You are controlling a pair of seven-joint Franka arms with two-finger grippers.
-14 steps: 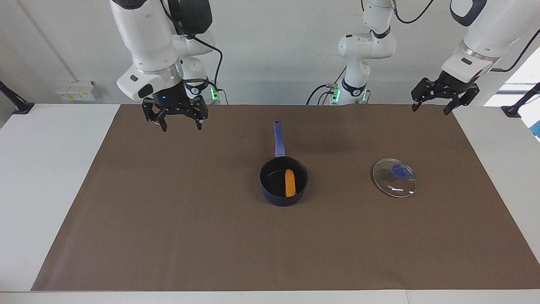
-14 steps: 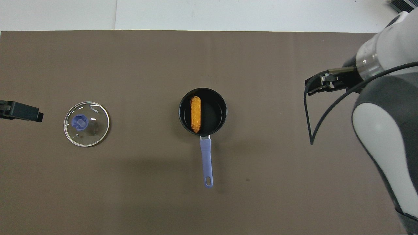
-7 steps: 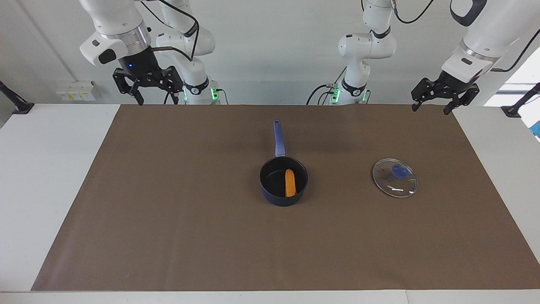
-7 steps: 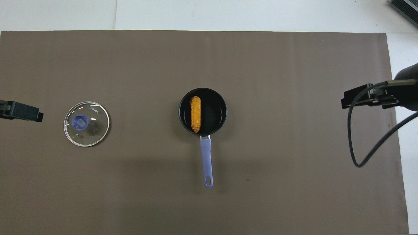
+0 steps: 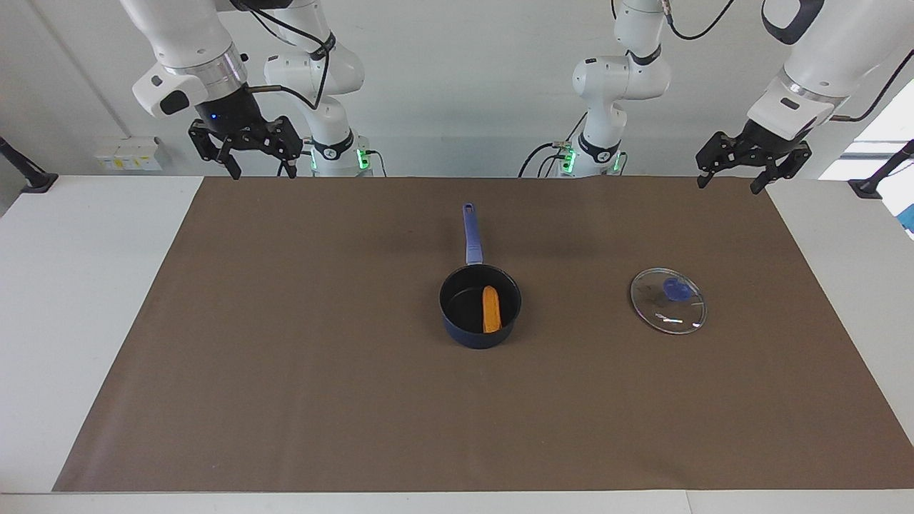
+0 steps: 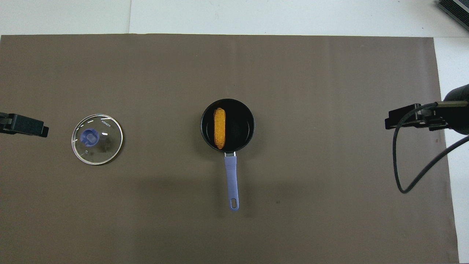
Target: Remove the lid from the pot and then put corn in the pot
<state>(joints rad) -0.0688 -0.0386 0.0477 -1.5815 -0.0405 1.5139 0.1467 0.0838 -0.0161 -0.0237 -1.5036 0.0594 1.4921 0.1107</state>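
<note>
Noting corn (image 5: 490,309) in pot (image 5: 480,305), lid (image 5: 668,300) off, left gripper (image 5: 737,163) and right gripper (image 5: 245,145) open, empty; I risk knocking nothing

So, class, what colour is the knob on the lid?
Blue, clearest in the overhead view: knob on the lid.

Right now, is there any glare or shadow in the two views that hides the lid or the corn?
Facing view: the lid carries a bright glint near its rim, yet its blue knob shows; the corn in the pot is plain. Overhead view: small glints on the glass, soft shadow on the brown mat near the pot handle; nothing is hidden.
</note>
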